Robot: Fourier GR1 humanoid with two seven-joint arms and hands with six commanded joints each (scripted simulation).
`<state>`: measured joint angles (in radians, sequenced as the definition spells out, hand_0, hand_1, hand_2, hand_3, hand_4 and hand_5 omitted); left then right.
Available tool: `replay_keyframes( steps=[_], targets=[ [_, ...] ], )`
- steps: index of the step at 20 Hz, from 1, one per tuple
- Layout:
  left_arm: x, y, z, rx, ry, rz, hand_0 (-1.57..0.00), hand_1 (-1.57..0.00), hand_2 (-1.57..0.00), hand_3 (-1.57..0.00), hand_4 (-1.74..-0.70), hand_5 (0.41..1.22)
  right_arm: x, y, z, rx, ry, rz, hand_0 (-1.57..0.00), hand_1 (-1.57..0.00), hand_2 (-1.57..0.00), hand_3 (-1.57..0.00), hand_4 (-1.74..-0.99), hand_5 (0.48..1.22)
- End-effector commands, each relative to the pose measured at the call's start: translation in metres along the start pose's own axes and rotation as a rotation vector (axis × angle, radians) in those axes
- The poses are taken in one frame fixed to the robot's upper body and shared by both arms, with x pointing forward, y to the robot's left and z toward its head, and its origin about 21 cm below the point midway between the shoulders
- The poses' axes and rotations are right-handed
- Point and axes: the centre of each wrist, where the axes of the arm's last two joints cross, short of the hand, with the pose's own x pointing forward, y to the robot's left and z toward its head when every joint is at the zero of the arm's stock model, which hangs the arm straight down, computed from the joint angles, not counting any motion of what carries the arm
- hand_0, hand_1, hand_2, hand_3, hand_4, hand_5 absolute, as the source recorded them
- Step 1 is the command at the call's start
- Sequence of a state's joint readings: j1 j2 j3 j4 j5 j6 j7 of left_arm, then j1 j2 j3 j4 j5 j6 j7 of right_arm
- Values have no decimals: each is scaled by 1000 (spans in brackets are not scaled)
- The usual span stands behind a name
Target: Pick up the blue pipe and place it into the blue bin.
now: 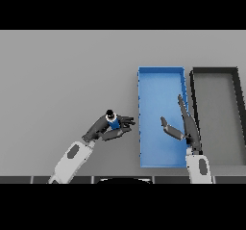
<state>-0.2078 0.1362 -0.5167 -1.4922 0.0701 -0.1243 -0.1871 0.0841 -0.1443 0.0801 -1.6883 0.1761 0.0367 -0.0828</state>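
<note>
The blue pipe (113, 122), a short blue piece with a black end, sits inside my left hand (106, 128), whose fingers and thumb curl round it. That hand is just left of the blue bin (161, 75), close to its left wall. The bin is a long blue tray lying lengthwise away from me. My right hand (188, 128) hovers over the bin's right side near its front, fingers straight and thumb spread, holding nothing.
A dark grey bin (215, 70) of the same shape stands right beside the blue one, on its right. The grey table (67, 75) stretches to the left and behind.
</note>
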Motion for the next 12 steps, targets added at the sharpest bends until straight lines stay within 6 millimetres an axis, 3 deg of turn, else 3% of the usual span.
replay_keyframes(
  steps=[1, 5, 9, 12],
  targets=[
    [4, -1, -4, -9, 7, 10, -1544, -1548, -1551, -1550, -1466, 1212, -2, -1, 2, -6, 6, 10, 1, 1, 1, 1, -1204, 640],
    [29, -4, -16, -67, -56, -11, -1560, -1562, -1563, -1563, -1466, 1217, -3, -1, 2, -2, 1, 22, 1, 1, 1, 1, -1170, 644],
    [32, -6, -15, -78, -25, -18, -1566, -1567, -1568, -1568, -1467, 1220, -4, -5, 3, -7, -5, 32, 1, 1, 1, 1, -1151, 643],
    [34, -11, -16, -84, -21, -20, -1569, -1569, -1569, -1569, -1466, 1220, -1, 4, 23, -78, 0, 48, 1, 1, 1, 1, -1139, 643]
  ],
)
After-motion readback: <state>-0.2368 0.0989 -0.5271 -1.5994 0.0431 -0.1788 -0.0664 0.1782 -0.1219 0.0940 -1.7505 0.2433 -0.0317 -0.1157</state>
